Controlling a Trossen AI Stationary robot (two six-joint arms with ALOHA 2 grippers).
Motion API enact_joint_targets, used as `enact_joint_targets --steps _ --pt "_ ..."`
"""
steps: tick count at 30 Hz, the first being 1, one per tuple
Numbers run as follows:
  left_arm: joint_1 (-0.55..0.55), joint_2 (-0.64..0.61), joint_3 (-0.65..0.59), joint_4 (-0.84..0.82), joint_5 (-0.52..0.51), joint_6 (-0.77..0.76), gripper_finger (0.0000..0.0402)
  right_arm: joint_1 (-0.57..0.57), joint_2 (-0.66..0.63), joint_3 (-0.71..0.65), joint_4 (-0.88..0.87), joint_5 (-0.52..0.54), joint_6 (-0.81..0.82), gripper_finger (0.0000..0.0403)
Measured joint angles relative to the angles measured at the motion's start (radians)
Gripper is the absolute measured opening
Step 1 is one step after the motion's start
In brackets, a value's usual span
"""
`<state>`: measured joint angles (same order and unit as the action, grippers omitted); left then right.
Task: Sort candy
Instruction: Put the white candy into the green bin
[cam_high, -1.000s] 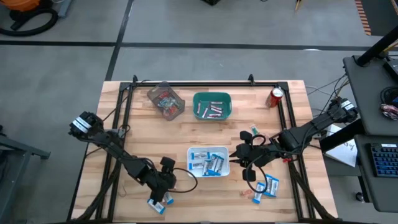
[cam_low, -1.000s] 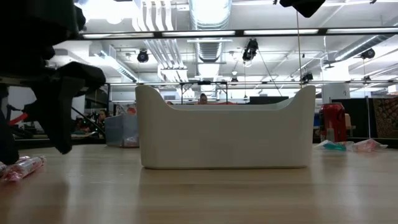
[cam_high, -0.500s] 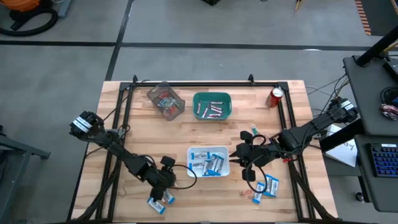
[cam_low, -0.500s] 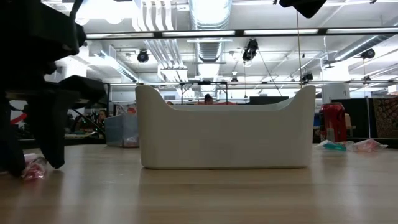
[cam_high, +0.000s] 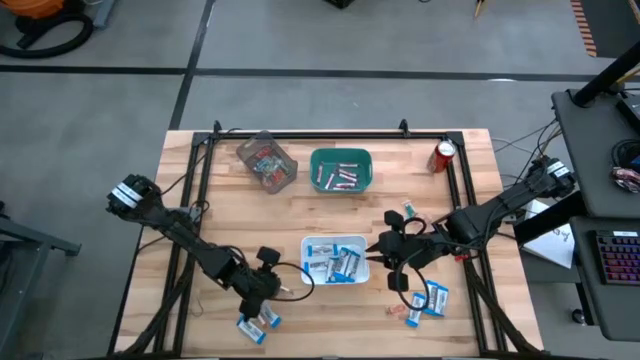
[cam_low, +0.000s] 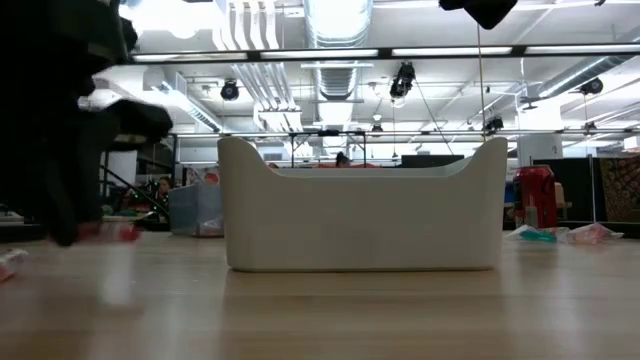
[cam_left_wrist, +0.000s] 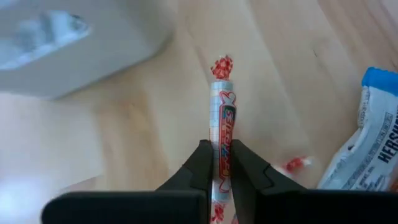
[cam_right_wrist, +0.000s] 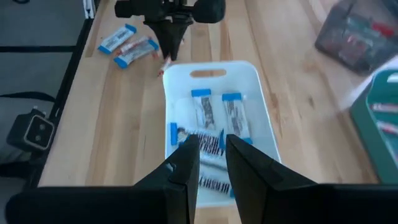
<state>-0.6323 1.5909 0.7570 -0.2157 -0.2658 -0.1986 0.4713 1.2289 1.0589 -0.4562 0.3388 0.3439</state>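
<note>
My left gripper (cam_high: 266, 303) (cam_left_wrist: 222, 163) stands near the table's front left, shut on a slim red-and-white stick candy (cam_left_wrist: 223, 118). Blue-and-white packets (cam_high: 256, 325) lie just beside it, and a tiny red piece (cam_left_wrist: 297, 165) lies close by. My right gripper (cam_high: 384, 250) (cam_right_wrist: 208, 155) hangs above the right end of the white tray (cam_high: 305, 245), partly shut and empty. More packets lie in the tray and at the front right (cam_high: 432, 298). My left gripper pinches the stick candy near its middle (cam_left_wrist: 223, 146) between its two fingers, slanting down from above. The fingers lie along the stick, whose twisted far end (cam_left_wrist: 222, 66) juts out ahead of them. Whether it is clear of the table I cannot tell. My right gripper holds nothing between its two fingers, slanting down from the table's right side. The gripper hangs clear above the tray.
A green bin (cam_high: 341, 170) with sticks and a clear bin (cam_high: 267, 160) with red pieces stand at the back. A red soda can (cam_high: 444, 155) stands at the back right. Loose candy (cam_high: 405, 213) lies right of the tray.
My left gripper has shut: its fingers stood open on either side of the stick candy lying on the table and are now closed on it. In the low view the stick now shows higher and farther right than before. My right gripper has kept still.
</note>
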Motion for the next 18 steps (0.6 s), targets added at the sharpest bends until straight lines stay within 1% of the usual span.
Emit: enact_joint_targets --steps 5,9,11,14,18 --pt "0.0 -0.1 0.0 -0.083 -0.073 0.001 0.0004 -0.001 0.0 -0.06 0.142 0.003 -0.077 0.0073" --pt "-0.001 -0.21 0.0 -0.122 -0.148 0.012 0.0003 -0.003 0.003 -0.119 0.332 0.006 -0.179 0.0073" --pt "-0.001 -0.271 0.0 -0.121 -0.201 0.041 0.0003 -0.008 0.004 -0.147 0.42 0.005 -0.238 0.0073" --pt "-0.001 -0.361 0.0 -0.102 -0.314 0.102 0.0002 -0.023 0.004 -0.184 0.566 0.029 -0.306 0.0073" --pt "0.0 -0.45 -0.004 0.011 -0.458 0.206 0.0004 -0.052 0.004 -0.25 0.77 0.053 -0.385 0.0073"
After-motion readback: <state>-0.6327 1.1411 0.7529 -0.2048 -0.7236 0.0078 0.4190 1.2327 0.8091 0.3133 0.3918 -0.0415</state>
